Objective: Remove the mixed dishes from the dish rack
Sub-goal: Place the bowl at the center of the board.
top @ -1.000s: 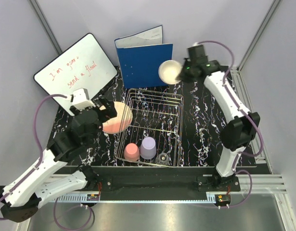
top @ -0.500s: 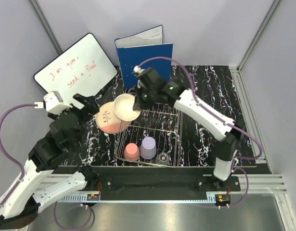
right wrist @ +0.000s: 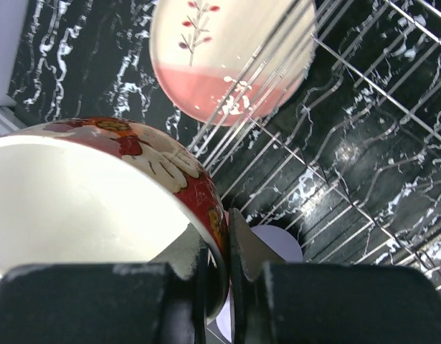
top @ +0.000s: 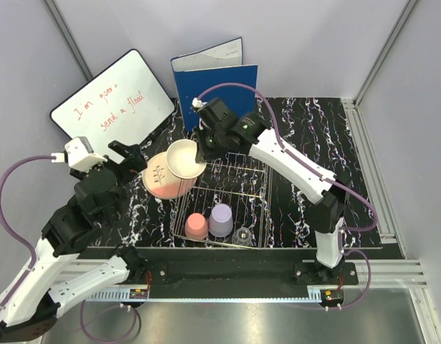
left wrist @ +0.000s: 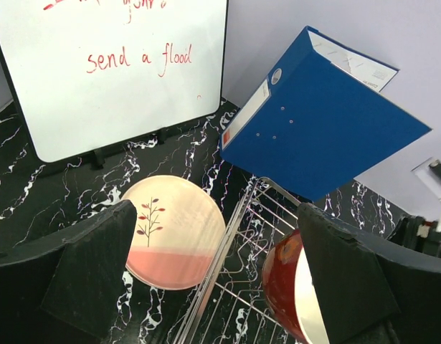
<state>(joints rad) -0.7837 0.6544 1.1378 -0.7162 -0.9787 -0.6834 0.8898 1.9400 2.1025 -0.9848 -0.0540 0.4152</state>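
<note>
Bowl (top: 184, 159) hangs over the rack's (top: 267, 188) far left edge, rim pinched tight in the right gripper (right wrist: 219, 247). It looks rigid, breakable, probably glaze-slick, so a rim pinch suits. Left gripper (left wrist: 220, 269) gapes wide beside the rack.

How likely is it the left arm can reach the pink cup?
Probably yes: the pink cup stands uncovered in the near-left corner of the dish rack, and the left gripper is open.

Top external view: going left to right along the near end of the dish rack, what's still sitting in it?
pink cup → lavender cup → small clear glass
</note>
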